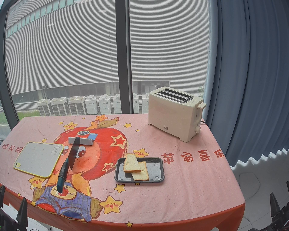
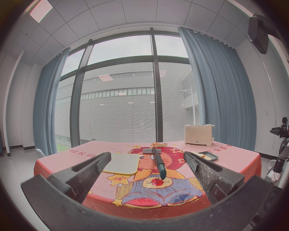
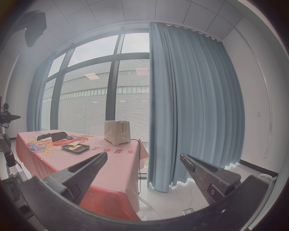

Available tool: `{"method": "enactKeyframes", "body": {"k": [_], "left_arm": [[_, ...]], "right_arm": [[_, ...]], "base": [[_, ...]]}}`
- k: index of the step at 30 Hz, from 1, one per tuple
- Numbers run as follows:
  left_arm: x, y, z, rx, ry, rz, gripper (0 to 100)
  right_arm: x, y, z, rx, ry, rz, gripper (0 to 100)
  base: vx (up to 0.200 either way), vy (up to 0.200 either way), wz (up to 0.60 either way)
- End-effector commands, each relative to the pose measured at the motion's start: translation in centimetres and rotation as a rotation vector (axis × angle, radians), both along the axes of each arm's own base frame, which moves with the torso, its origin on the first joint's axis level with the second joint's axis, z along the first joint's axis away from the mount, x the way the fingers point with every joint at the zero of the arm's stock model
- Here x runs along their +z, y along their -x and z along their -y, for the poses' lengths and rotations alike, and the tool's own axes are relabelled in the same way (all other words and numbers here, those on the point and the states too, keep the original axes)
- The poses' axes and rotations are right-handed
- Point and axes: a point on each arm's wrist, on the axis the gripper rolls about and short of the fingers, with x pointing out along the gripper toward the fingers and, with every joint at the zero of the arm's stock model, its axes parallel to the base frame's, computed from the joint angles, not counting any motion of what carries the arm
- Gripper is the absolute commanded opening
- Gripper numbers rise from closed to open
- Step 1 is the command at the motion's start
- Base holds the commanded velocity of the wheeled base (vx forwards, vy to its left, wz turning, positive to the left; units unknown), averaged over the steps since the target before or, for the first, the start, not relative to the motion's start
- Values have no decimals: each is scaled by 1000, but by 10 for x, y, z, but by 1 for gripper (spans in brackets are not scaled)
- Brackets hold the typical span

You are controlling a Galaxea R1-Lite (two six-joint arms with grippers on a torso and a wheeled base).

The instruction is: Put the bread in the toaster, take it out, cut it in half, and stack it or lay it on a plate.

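Fingers [image 2: 87, 171] on left gripper [image 2: 146, 155] and right gripper [image 3: 143, 155] are gaping wide, empty. Overlapping bread slices [image 1: 132, 164] are probably inviting a double grab.

Soft overcast daylight is coming in through the big window [image 1: 63, 51] behind the tabletop [image 1: 192, 186], lighting it evenly and leaving only faint shadows under the toaster [image 1: 174, 112] and tray [image 1: 155, 169]. In both wrist views the lens is bending straight lines into curves — vignetting is darkening the corners, and a ceiling panel [image 2: 41, 9] is glowing pale.
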Motion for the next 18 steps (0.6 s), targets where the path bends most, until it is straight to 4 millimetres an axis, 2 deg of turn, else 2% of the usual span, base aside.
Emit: {"method": "enactKeyframes", "body": {"k": [1,18], "left_arm": [[0,0,0,1,0,-3,100],[-7,-3,0,1,2,-26,100]], "right_arm": [[-5,0,0,1,0,-4,100],[-5,0,0,1,0,-4,100]], "base": [[0,0,0],[0,0,0]]}}
